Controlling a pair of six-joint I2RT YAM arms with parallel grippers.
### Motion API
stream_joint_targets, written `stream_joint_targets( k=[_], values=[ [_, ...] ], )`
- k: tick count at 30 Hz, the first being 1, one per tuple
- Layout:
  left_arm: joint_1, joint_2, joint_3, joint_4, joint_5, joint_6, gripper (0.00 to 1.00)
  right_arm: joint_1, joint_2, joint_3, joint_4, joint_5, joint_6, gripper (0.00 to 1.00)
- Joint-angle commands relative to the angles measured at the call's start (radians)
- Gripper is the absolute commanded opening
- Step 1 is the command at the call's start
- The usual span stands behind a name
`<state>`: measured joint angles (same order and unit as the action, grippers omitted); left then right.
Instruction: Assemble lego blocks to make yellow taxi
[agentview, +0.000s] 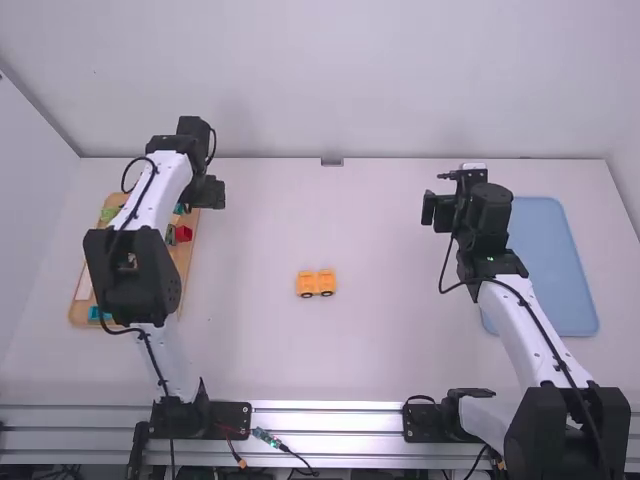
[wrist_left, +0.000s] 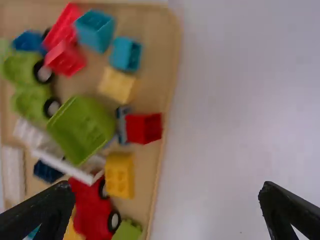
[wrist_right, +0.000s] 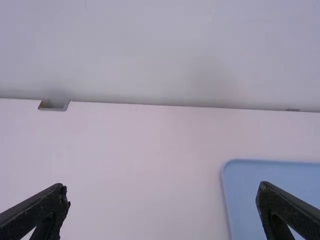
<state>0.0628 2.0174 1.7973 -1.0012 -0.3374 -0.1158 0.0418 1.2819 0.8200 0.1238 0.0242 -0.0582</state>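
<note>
Two arms (agentview: 525, 320), two trays (agentview: 550, 270)

Pale walls (agentview: 350, 70) behind white table (agentview: 400, 350)

Plastic, wood, metal.
Smooth plastic is shown by the blocks (wrist_left: 82, 127), matt wood by the tray (wrist_left: 160, 65), shiny metal by the rail (agentview: 325, 420).

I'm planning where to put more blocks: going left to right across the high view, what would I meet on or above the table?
Wooden tray → yellow-orange toy car → right end effector → blue tray
</note>
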Motion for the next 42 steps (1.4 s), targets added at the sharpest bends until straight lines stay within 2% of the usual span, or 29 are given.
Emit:
stream_joint_targets(
  k=[1, 4, 7, 12, 15, 20, 25, 29, 34, 42],
  values=[
    [-0.011, -0.036, -0.018, -0.033, -0.166, -0.232, 0.99, -0.004, 0.003, 0.032, 0.005, 0.003, -0.003, 0.99],
    [-0.001, -0.037, -0.022, -0.081, -0.202, -0.311, 0.99, -0.003, 0.003, 0.032, 0.004, 0.0, -0.026, 0.99],
    [0.007, -0.051, -0.058, -0.064, -0.195, -0.338, 0.99, -0.004, 0.003, 0.032, 0.003, 0.003, -0.026, 0.99],
    [0.009, -0.151, -0.232, 0.05, -0.147, -0.335, 0.99, -0.003, 0.003, 0.032, 0.0, 0.002, -0.026, 0.99],
    [0.011, -0.261, -0.379, 0.146, -0.15, -0.333, 0.99, -0.003, 0.004, 0.032, 0.001, 0.002, -0.026, 0.99],
    [0.058, -0.43, -0.529, 0.214, -0.107, -0.32, 0.99, -0.003, 0.003, 0.032, 0.007, 0.0, -0.026, 0.99],
    [0.198, -0.537, -0.636, 0.246, 0.02, -0.253, 0.99, -0.003, 0.003, 0.032, 0.006, -0.001, -0.026, 0.99],
    [0.323, -0.563, -0.704, 0.266, 0.082, -0.225, 0.99, -0.003, 0.003, 0.032, 0.006, -0.001, -0.025, 0.99],
    [0.474, -0.563, -0.789, 0.356, 0.253, -0.117, 0.99, -0.001, 0.003, 0.032, 0.008, -0.001, -0.026, 0.99],
    [0.608, -0.563, -0.901, 0.501, 0.253, -0.118, 0.99, -0.002, 0.003, 0.032, 0.007, -0.001, -0.024, 0.99]
  ],
)
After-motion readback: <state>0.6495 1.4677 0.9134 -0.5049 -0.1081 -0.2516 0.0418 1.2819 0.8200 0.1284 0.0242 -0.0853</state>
